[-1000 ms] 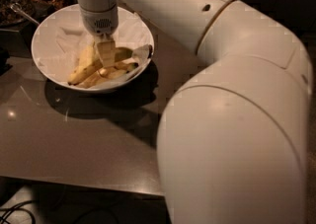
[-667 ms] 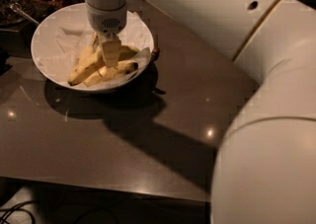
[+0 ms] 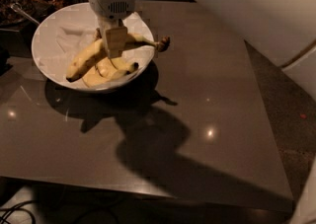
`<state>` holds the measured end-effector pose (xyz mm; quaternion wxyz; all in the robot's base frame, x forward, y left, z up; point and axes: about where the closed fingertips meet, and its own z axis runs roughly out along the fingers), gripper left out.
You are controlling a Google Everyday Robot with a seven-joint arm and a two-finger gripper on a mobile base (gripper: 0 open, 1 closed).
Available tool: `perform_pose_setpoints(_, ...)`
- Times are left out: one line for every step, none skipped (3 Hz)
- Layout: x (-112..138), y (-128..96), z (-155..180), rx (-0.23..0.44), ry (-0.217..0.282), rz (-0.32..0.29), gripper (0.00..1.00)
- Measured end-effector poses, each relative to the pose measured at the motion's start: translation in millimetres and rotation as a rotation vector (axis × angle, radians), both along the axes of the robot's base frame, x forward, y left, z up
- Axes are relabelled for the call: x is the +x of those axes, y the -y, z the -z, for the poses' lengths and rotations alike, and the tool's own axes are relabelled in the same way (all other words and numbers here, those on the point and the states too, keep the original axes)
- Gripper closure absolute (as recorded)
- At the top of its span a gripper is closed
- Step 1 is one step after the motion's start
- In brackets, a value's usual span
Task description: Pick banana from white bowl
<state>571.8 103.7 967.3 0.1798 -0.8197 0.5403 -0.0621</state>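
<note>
Gripper (image 3: 116,52) at banana (image 3: 84,62) mid-length in bowl (image 3: 37,45), far left; grip state cannot be told. Risk: loose or off-centre hold lets banana tilt and slip back.

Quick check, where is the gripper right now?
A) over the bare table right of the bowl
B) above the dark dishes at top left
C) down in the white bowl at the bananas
C: the gripper hangs inside the white bowl, right at the banana, whose stem end pokes over the bowl's rim.
</note>
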Motion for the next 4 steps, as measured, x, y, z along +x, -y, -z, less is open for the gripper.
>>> perform_pose_setpoints(-22.7,1.7,-12.0,0.017,0.007,-0.035,1.0)
perform_pose_setpoints(-48.0,5.6,-13.9,0.064,-0.011,-0.032,1.0)
perform_pose_setpoints(-68.6,6.9,-15.2,0.125,-0.013,-0.028,1.0)
perform_pose_setpoints(-68.6,6.9,-15.2,0.125,-0.013,-0.028,1.0)
